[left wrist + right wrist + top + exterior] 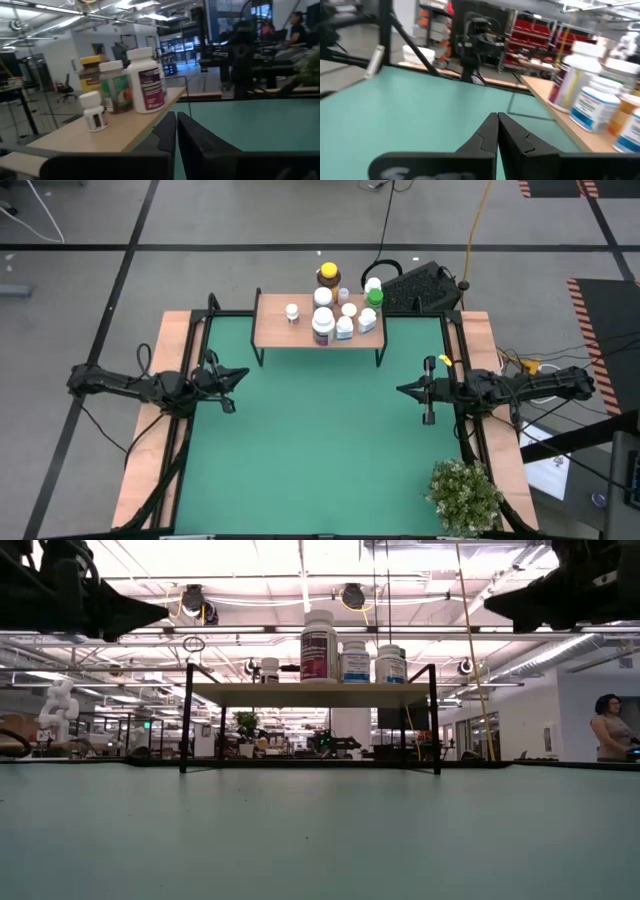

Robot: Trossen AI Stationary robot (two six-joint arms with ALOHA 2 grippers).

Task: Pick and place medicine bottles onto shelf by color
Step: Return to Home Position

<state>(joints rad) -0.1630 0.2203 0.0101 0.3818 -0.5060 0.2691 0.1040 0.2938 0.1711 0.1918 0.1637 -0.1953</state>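
The left pincer point(240, 375) hangs above the bench point(320, 460) close to its left edge, about halfway along, pointing inward. Its wrist view shows the two dark fingers point(167, 132) pressed together with nothing between them. The right pincer point(402, 390) hangs near the right edge, facing the left one and well apart from it across the green surface. Its fingers point(486, 132) also meet at the tips and carry nothing. Both pincers are clear of the shelf.

The shelf point(290, 332), a light-wood board on thin black legs, stands at the middle of the bench's far edge. The medicine bottles point(345, 327) stand upright on it. A small white bottle point(292, 311) stands alone on the board's left half. The others cluster on the right half. A tall white bottle with a purple label point(322, 327) is near the board's near edge, with several white-capped bottles just beside it. A green-capped bottle point(375, 297) is at the far right corner. An amber bottle with a yellow cap point(328, 276) is at the far edge, though whether its base rests on the board cannot be told. A potted plant point(465, 495) sits at the bench's near right corner.
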